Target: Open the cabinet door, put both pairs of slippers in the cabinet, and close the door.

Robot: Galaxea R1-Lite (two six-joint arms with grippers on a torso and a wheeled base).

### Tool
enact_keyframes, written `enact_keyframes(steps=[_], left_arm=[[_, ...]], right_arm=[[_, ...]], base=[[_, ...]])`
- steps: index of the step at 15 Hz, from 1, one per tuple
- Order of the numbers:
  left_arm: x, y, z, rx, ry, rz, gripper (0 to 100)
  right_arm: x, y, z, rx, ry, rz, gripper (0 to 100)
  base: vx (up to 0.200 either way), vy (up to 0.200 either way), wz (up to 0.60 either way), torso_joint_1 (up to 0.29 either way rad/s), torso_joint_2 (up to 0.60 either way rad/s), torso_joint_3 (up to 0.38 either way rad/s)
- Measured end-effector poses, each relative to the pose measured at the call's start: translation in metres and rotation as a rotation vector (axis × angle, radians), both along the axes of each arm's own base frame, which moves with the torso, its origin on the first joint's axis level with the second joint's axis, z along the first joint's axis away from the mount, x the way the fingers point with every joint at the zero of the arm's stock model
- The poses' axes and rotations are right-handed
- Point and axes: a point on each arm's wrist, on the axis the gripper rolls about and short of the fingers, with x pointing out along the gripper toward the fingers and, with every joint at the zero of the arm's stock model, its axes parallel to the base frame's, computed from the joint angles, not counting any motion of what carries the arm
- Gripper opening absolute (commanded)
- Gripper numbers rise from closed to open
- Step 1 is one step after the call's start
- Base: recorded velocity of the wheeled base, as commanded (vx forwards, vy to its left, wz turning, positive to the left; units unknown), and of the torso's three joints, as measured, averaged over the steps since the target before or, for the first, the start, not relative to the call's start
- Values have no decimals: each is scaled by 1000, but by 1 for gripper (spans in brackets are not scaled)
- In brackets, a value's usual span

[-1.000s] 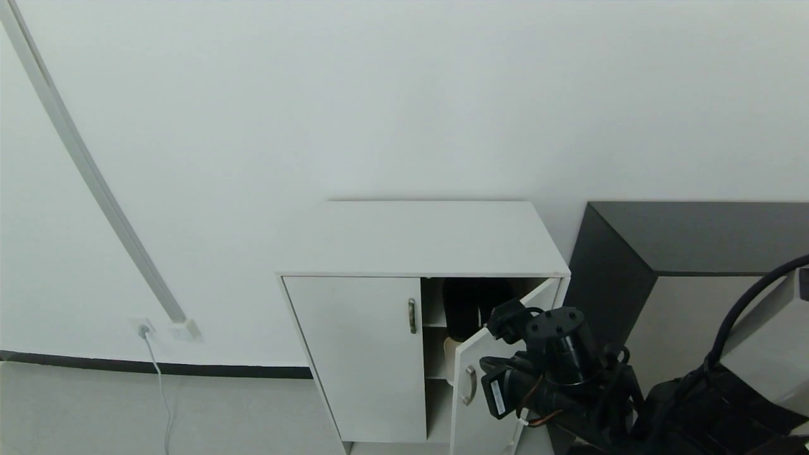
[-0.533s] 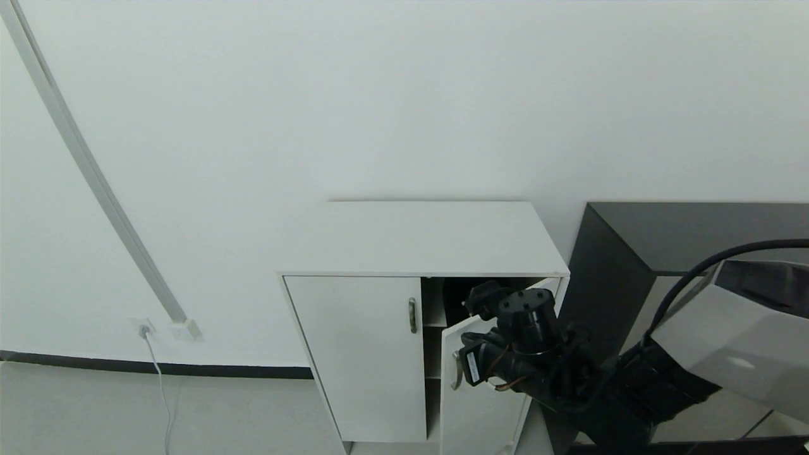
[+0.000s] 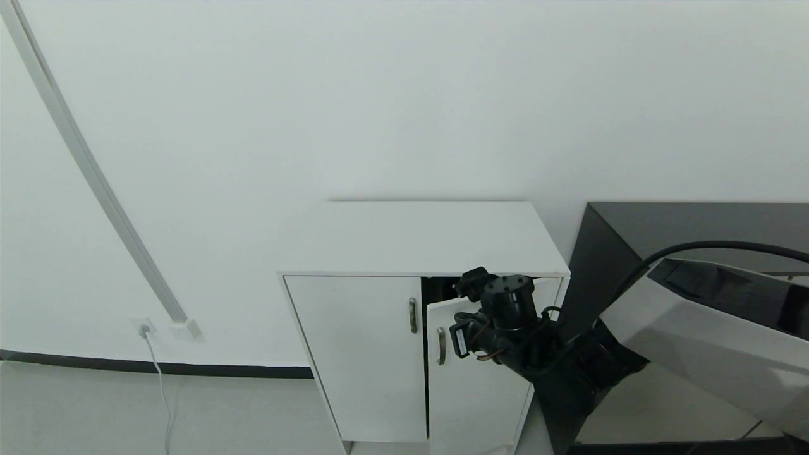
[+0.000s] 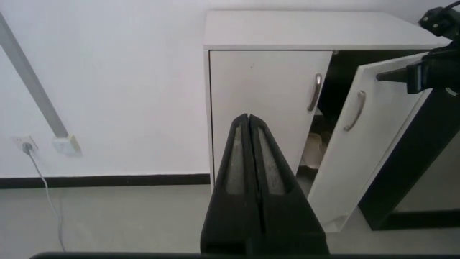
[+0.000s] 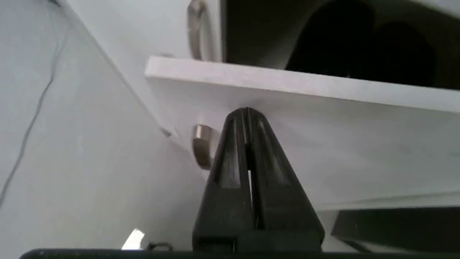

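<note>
The white cabinet (image 3: 430,237) stands against the wall with its left door (image 3: 360,354) closed. Its right door (image 3: 480,392) is ajar by a narrow dark gap, its handle (image 3: 441,345) close to the left door's. My right gripper (image 5: 246,114) is shut, its tips against the outer face of that door just above the handle (image 5: 203,140). Black slippers (image 5: 359,43) lie on the upper shelf inside, and a pale slipper (image 4: 314,149) sits on a lower shelf. My left gripper (image 4: 248,119) is shut and holds nothing, hanging well back from the cabinet front.
A dark cabinet (image 3: 695,234) stands right beside the white one, on its right. A wall socket with a hanging cable (image 3: 144,330) and a slanted conduit (image 3: 95,177) are on the wall to the left. Bare floor (image 4: 108,216) lies before the cabinet.
The right door has swung from about half open to nearly closed, with my right arm following it in toward the cabinet.
</note>
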Motion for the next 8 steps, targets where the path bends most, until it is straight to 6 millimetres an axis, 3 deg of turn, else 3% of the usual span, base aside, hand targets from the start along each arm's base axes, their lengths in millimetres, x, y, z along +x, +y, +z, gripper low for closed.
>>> enact_keyframes(steps=[3,8], left_arm=[[0,0,0,0,0,2,0],[0,0,0,0,0,2,0]], right_arm=[[20,-2,-6,-9,0,-26,0],[35,-3,-16,-7,-1,-46,0]], base=[[0,0,0,0,0,0],[0,0,0,0,0,0]])
